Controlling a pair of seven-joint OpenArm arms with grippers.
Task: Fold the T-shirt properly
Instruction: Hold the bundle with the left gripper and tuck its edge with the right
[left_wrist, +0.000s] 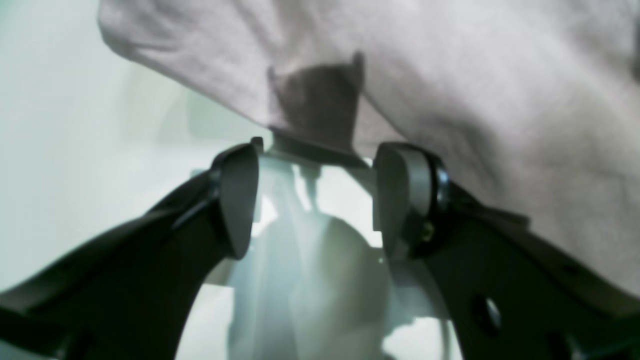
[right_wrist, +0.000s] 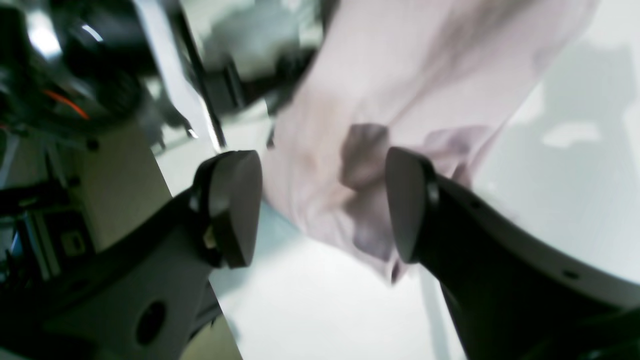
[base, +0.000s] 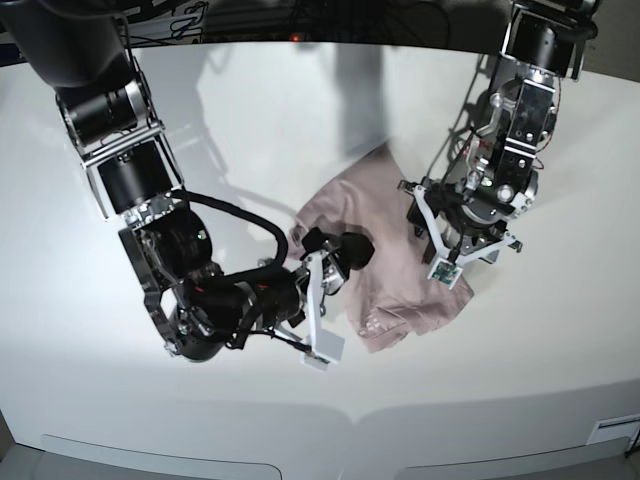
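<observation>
1. A white table (base: 250, 110) with a smooth, slightly glossy top carries everything here; its near edge curves across the bottom of the base view.
2. Only one thing lies directly on it: the T-shirt (base: 385, 255), dusty pink, bunched and creased, a little right of the middle.
3. Soft grey shadows fall across the far half of the white surface.
4. Bare tabletop surrounds the cloth on every side.
</observation>
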